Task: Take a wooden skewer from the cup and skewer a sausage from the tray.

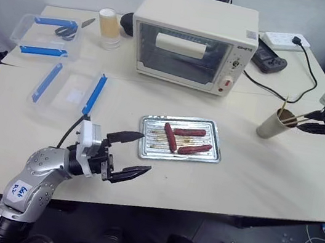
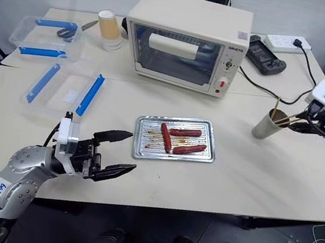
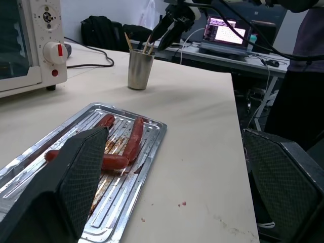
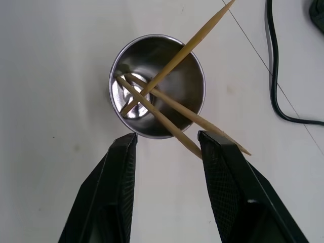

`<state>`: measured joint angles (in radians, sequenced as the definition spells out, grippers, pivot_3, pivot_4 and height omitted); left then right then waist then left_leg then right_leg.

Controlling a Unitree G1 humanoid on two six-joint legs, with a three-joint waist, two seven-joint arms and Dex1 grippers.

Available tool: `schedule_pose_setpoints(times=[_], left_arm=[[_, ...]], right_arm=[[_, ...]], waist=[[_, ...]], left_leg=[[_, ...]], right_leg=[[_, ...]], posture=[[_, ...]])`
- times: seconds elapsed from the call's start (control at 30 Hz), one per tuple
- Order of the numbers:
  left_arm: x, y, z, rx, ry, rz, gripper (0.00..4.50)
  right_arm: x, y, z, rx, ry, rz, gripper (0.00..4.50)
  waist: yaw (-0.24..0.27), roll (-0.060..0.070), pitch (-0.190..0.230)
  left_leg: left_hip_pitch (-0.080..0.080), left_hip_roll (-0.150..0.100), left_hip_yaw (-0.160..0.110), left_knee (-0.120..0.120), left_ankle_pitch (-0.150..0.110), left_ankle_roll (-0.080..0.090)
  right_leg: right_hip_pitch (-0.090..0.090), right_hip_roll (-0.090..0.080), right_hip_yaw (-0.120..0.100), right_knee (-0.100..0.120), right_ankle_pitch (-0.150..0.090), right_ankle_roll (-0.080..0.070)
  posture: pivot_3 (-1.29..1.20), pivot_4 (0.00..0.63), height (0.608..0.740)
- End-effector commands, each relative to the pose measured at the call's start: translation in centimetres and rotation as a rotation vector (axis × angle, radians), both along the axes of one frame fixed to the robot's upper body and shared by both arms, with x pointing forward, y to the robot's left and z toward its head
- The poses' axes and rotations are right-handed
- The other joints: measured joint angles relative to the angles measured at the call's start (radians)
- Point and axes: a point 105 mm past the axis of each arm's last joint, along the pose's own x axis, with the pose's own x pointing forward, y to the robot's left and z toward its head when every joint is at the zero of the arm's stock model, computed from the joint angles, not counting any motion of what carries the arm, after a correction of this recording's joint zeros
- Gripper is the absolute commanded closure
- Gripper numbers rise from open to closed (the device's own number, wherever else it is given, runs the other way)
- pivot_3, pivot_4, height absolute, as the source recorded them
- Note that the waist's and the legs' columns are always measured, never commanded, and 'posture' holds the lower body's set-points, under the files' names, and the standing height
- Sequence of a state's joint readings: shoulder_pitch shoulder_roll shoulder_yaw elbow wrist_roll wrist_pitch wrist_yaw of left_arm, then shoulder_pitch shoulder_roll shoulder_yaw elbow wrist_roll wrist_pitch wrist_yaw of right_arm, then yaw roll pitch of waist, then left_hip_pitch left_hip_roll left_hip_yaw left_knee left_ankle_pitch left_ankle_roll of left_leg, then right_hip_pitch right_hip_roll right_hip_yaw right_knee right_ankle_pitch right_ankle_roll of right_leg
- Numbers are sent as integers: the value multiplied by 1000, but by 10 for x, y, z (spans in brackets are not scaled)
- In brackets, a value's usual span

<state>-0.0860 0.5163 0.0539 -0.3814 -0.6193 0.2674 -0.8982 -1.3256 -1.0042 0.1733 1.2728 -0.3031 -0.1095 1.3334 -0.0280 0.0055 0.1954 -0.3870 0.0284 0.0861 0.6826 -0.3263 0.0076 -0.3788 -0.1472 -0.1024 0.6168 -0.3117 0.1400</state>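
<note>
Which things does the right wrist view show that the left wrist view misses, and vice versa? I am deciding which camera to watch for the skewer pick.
Right wrist view alone: the cup's shiny inside from above, three skewers crossing in it, and the right pincer open, with one skewer tip between its fingers. Left wrist view alone: the tray, sausages, oven and a laptop. Both: cup, skewers, right pincer, table.

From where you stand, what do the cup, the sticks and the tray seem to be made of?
The cup looks like brushed metal, with a mirror-like inside, though from farther off it could pass for paper. The sticks look like pale bare wood with pointed tips. The tray seems to be thin shiny metal, ridged and stained with brown grease.
</note>
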Motion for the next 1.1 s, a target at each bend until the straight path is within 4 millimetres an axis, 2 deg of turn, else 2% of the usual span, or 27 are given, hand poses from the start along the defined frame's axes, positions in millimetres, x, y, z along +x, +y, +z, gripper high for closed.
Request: schedule_pose_setpoints(times=[0.03, 0.07, 0.13, 0.23, 0.6, 0.87, 1.1], left_arm=[[-4, -3, 7, -2, -49, -9, 0], [-4, -4, 7, -4, -50, -9, 0], [-4, -4, 7, -5, -50, -9, 0], [-4, -5, 7, -8, -51, -8, 0], [-6, -3, 7, -7, -52, 3, 0], [-7, -4, 6, -8, -51, 8, 0], [-7, -3, 6, -10, -53, 17, 0]], right_arm=[[-2, 2, 11, -36, -2, 30, 2528], [-2, 3, 12, -51, 3, 40, 2528], [-2, 5, 13, -68, 8, 53, 2905], [1, 7, 15, -107, -7, 64, 3727], [8, 15, 15, -177, -40, 110, 3727], [13, 5, 13, -329, -59, 70, 3727], [14, 0, 12, -391, -56, 50, 3727]], waist=[[1, 0, 0], [1, 0, 0], [0, 0, 0], [0, 0, 0], [0, 0, 0], [0, 0, 0], [0, 0, 0]], left_leg=[[0, 0, 0, 0, 0, 0], [0, 0, 0, 0, 0, 0], [0, 0, 0, 0, 0, 0], [0, 0, 0, 0, 0, 0], [0, 0, 0, 0, 0, 0], [0, 0, 0, 0, 0, 0], [0, 0, 0, 0, 0, 0]], right_leg=[[0, 0, 0, 0, 0, 0], [0, 0, 0, 0, 0, 0], [0, 0, 0, 0, 0, 0], [0, 0, 0, 0, 0, 0], [0, 0, 0, 1, 0, 0], [-1, 0, 0, 1, 0, 0], [-1, 0, 1, 1, 0, 0]], posture=[[0, 150, 740], [0, 150, 740], [0, 150, 740], [0, 150, 740], [0, 150, 740], [0, 150, 740], [0, 150, 740]])
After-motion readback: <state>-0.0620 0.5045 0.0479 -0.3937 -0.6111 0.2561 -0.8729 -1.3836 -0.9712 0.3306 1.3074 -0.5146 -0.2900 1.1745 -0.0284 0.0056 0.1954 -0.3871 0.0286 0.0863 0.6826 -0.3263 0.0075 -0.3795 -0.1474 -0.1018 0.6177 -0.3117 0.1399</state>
